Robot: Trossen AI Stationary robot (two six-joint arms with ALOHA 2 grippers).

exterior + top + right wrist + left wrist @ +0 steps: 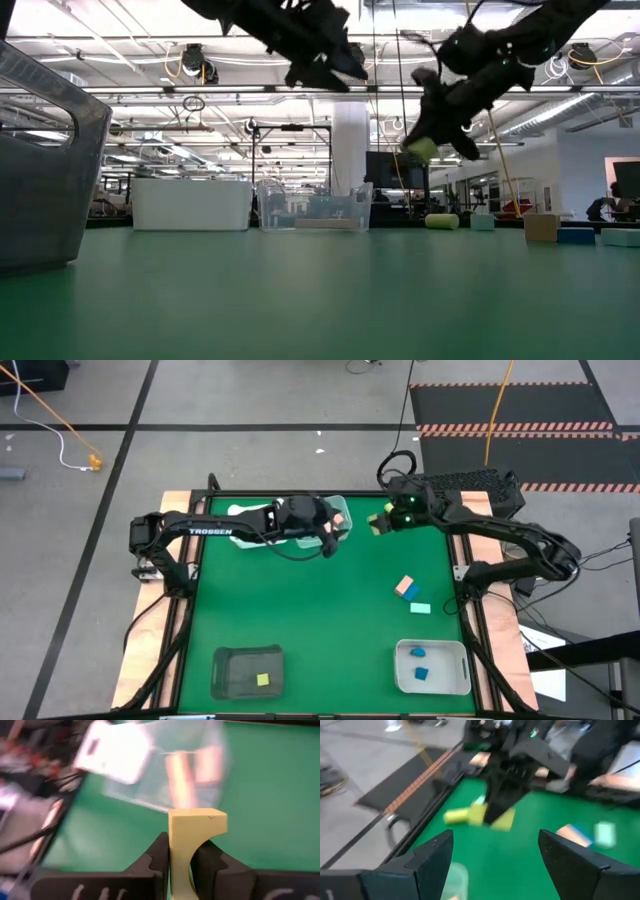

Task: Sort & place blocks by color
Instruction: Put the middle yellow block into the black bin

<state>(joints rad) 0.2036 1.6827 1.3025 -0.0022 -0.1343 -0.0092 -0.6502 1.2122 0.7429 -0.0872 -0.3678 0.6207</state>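
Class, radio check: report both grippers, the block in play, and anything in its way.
Right gripper shut on yellow-green block, held above the table's far edge. Left gripper open, empty, over clear bin. Dark bin holds one yellow-green block; nothing blocking the way.

right pincer (432,140) aloft, gripping yellow-green block (422,148)

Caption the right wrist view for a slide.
Right gripper shut on a yellow-green block above the green table, clear bin beyond.
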